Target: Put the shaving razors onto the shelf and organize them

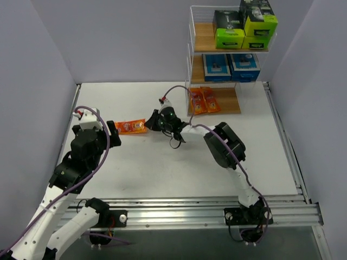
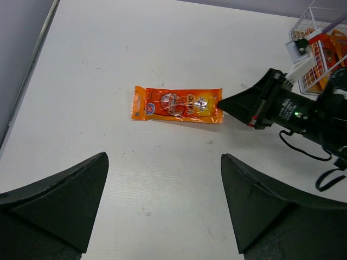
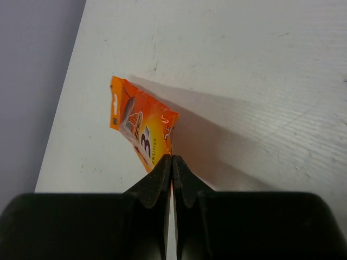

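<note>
Shelf at the far right corner of the worktop, three wooden boards in a white wire frame.
- Top board: black-and-lime boxes, stacked in two piles. The right-hand pile stands higher and reaches above the wire rim.
- Middle board: two blue boxes side by side, faces up, nearly filling the width.
- Bottom board: two shelved orange packets lying flat at the left end, touching each other. The right part of that board is bare wood.

Loose orange packet is on the open worktop, well left of the shelf, long axis running left to right, between the two arms.

Right gripper: fingers pressed together, clamped on the packet's right-hand end. The right wrist view shows the foil edge pinched between the tips, with the rest of the packet sticking out beyond them and throwing a shadow on the surface.

Left gripper: fingers wide apart, near the packet's left end, not touching it. Nothing between them but worktop.

Around: the right arm's forearm and purple cable lie between the packet and the shelf front. An aluminium rail runs along the near edge.
</note>
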Tool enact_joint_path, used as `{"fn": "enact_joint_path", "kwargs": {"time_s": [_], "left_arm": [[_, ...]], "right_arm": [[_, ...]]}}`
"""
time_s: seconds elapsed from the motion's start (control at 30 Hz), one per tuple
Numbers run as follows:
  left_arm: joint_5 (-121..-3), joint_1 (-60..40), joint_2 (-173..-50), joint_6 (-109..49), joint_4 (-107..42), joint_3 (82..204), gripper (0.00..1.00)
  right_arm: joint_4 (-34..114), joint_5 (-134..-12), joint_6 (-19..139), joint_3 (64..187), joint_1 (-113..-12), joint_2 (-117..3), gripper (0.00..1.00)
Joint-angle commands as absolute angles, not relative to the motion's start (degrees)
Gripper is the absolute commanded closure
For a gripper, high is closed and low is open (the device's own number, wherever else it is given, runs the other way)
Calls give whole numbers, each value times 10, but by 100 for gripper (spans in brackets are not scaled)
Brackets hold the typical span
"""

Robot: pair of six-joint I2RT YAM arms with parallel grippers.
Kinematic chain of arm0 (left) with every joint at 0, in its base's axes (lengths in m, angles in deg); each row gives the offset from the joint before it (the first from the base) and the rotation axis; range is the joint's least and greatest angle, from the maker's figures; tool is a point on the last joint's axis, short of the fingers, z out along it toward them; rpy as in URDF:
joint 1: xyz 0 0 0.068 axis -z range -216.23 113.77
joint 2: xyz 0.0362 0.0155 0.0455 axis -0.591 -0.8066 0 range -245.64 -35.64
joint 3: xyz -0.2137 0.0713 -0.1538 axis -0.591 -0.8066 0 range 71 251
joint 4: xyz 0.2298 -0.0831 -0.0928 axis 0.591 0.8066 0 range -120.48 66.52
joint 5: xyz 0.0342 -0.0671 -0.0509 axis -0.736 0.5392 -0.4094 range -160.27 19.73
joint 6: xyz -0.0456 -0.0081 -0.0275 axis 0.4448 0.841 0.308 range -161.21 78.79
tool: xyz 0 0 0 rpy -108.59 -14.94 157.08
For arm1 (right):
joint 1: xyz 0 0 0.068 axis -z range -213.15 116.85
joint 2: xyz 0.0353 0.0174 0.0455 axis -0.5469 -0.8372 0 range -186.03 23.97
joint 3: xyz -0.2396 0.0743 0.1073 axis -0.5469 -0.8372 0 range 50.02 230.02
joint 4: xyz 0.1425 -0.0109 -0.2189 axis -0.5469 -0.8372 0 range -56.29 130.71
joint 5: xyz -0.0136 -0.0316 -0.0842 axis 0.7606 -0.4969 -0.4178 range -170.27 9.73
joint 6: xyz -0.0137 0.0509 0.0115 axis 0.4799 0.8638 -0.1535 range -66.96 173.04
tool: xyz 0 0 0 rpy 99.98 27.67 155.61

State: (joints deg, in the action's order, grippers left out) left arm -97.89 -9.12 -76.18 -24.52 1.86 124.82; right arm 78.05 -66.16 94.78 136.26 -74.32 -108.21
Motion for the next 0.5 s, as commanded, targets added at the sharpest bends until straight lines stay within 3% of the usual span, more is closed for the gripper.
{"fn": "enact_joint_path", "kwargs": {"time_s": [0.0,0.47], "left_arm": [[-984,-96,-763,-247,-7,1251,6],[-965,-92,-799,-249,-1,1254,3]], "right_arm": [[818,-701,922,1285,-738,-968,100],[717,-901,951,928,-735,-628,100]]}}
